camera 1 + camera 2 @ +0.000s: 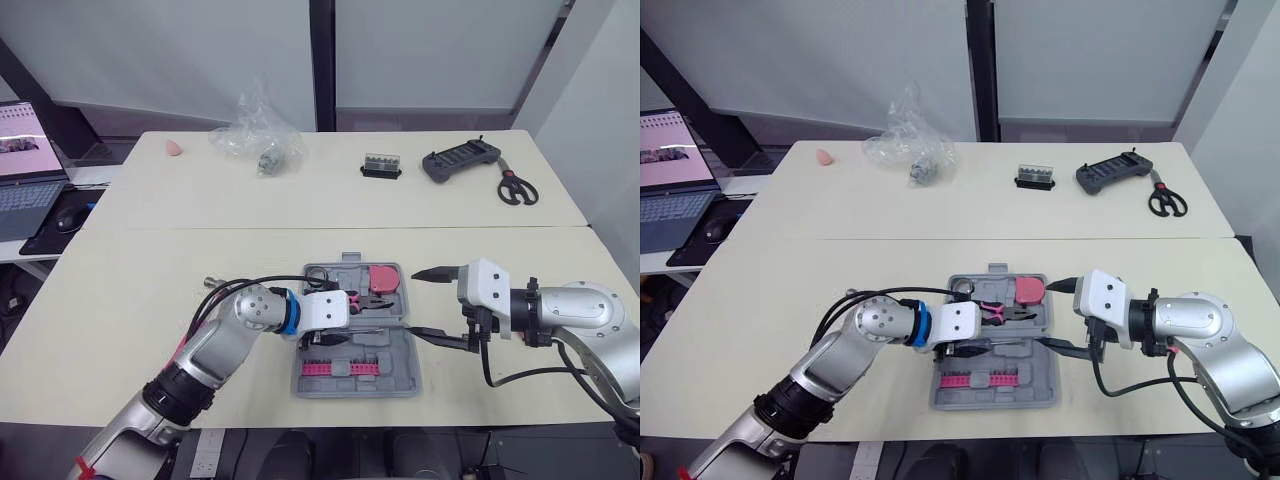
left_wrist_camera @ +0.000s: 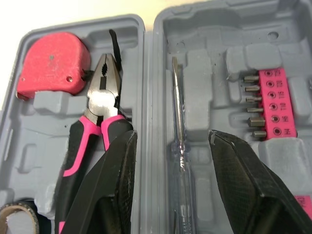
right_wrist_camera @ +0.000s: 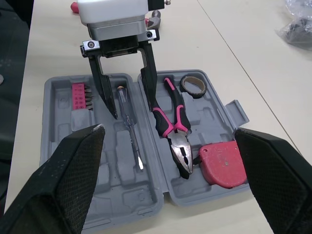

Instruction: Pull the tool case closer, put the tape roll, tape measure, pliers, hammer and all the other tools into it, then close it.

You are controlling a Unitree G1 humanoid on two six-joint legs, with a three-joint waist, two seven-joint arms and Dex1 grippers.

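The grey tool case lies open near the front table edge. In it are a red tape measure, pink-handled pliers, a tape roll, a clear-handled screwdriver and a pink bit holder. My left gripper hovers low over the case, open, its fingers straddling the screwdriver without touching it. My right gripper is open wide at the case's right edge, empty.
On the far table lie a crumpled plastic bag, a small bit box, a black tool holder, scissors and a small pink thing. A laptop stands far left.
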